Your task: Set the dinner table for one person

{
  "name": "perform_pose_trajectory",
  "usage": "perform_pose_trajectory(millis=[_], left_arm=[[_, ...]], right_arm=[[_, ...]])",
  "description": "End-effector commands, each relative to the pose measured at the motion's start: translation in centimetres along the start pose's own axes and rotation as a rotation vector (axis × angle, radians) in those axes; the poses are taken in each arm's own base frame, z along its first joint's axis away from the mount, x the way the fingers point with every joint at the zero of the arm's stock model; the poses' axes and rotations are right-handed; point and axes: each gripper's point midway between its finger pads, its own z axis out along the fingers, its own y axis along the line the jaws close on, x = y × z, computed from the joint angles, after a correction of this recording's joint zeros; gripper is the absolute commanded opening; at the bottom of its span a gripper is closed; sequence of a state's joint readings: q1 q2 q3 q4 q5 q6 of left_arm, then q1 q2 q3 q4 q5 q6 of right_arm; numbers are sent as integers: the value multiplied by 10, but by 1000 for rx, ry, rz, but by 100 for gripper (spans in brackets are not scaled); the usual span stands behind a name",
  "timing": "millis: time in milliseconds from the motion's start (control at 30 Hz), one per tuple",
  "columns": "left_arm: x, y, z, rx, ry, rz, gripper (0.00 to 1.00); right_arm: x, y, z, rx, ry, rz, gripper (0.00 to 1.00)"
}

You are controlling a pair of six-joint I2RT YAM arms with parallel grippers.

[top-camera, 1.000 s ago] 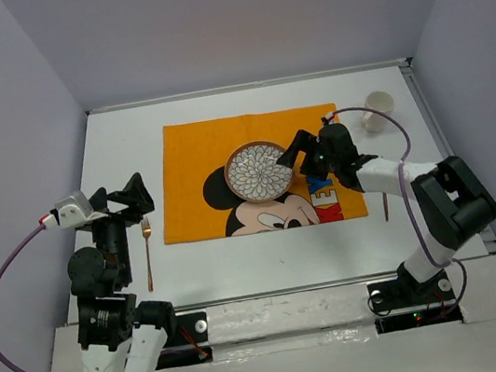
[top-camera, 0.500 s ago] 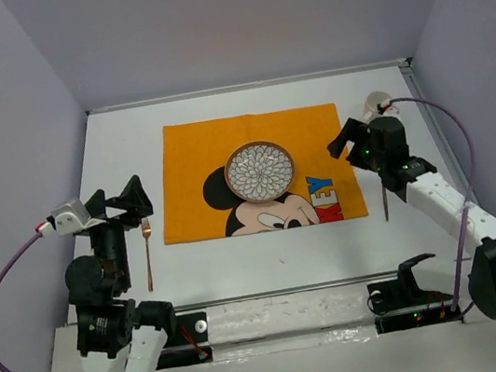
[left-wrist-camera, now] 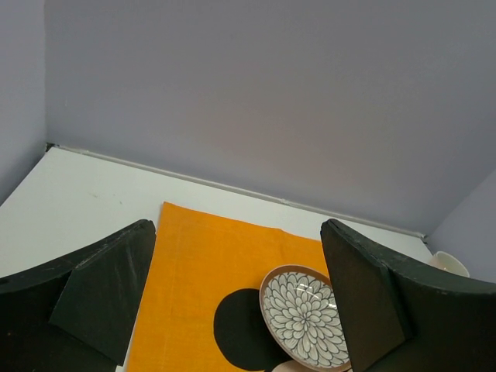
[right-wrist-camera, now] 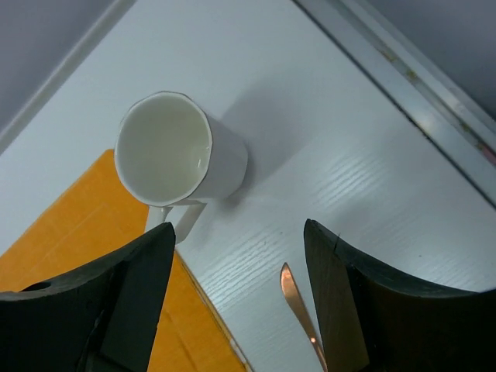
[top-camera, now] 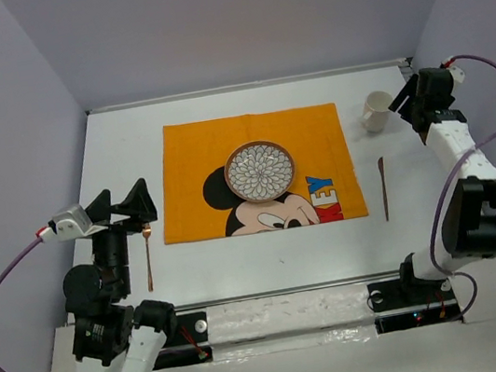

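Observation:
The white dinner table [top-camera: 269, 258] carries an orange cartoon-mouse placemat [top-camera: 201, 160] with a flower-patterned bowl [top-camera: 260, 169] on it, also in the left wrist view [left-wrist-camera: 304, 316]. A copper fork [top-camera: 146, 254] lies left of the mat, a copper knife [top-camera: 383, 188] right of it, its tip in the right wrist view [right-wrist-camera: 298, 302]. A white mug [top-camera: 377, 111] stands at the far right [right-wrist-camera: 180, 151]. My left gripper [top-camera: 123, 203] is open and empty above the fork. My right gripper [top-camera: 409, 102] is open and empty just right of the mug.
Pale lavender-grey walls [top-camera: 231, 19] bound the table on three sides. A metal rail [right-wrist-camera: 403, 74] runs along the right edge close to the mug. The arm bases stand at the near edge [top-camera: 278, 313].
My right gripper has swung from beside the bowl to the far right, next to the mug. The left gripper has drifted slightly toward me. Bowl, fork, knife and mug have not moved.

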State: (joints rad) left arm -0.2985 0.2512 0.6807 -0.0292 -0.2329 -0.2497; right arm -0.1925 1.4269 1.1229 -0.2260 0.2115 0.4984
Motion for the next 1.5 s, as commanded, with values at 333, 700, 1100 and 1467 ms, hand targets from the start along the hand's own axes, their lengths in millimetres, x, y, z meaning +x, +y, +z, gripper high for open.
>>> perform_pose_trajectory(millis=[333,700,1100,1467], left_arm=[[-9,-6,0,26,-28,5,99],[-7,-7,2,27,-18,7,99],[-4,-6,4,21,-8,14,99],[-1,-5,6,19,0,17,99]], right_arm=[[19,16,72,-3,140,-30,59],[18,21,94,-1,144,-41,28],[-43,55,53,-110,13,-79,0],[-24,142,16,-305,44,-173,0]])
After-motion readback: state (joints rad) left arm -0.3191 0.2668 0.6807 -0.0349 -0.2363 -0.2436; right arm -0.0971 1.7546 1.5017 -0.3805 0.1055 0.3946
